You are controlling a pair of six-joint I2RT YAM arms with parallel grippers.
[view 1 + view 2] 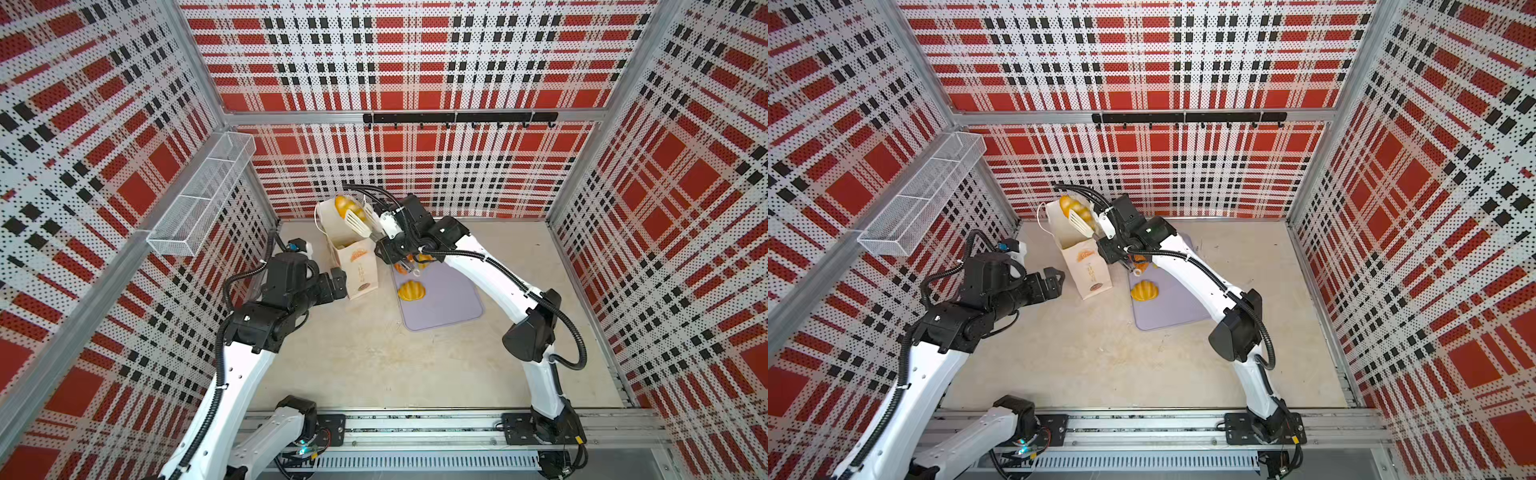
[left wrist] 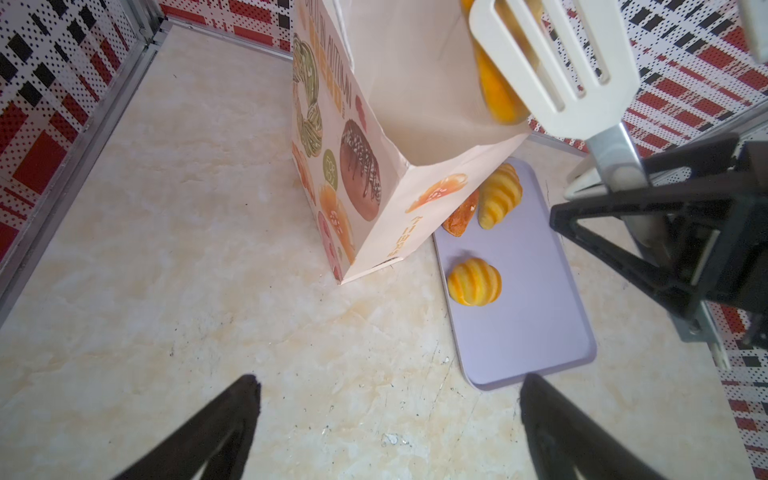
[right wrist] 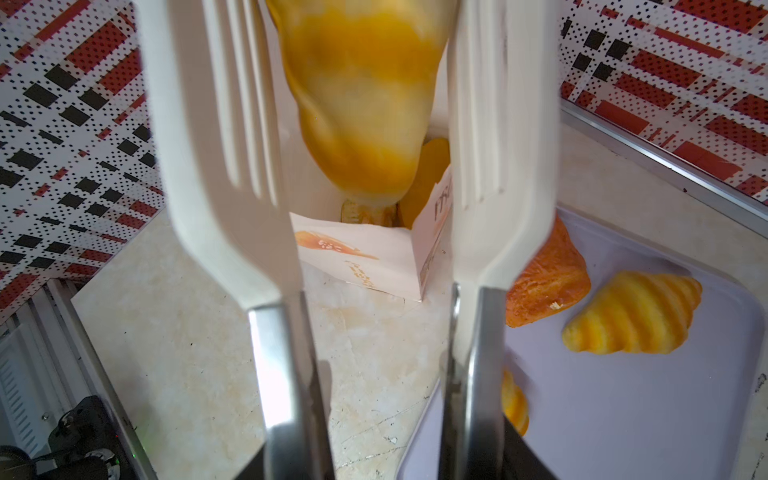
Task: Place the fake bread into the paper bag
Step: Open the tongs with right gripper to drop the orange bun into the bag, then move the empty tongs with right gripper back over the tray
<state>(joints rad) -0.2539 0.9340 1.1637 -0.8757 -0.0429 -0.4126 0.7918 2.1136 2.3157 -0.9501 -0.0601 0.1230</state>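
Both top views: high over table (image 1: 353,365) front edge, facing down/back. L wrist: low, near paper bag (image 2: 415,216). R wrist: close-up along tongs (image 3: 216,187). All share paper bag, tray (image 2: 528,316).

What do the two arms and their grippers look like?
They are a matched pair. The left arm and right arm have white link shells, black joint housings and black bases on an aluminium rail. Black corrugated cable conduit loops along the outside of each. The left gripper and right gripper are black, with open triangular truss-style fingers. No readable markings.
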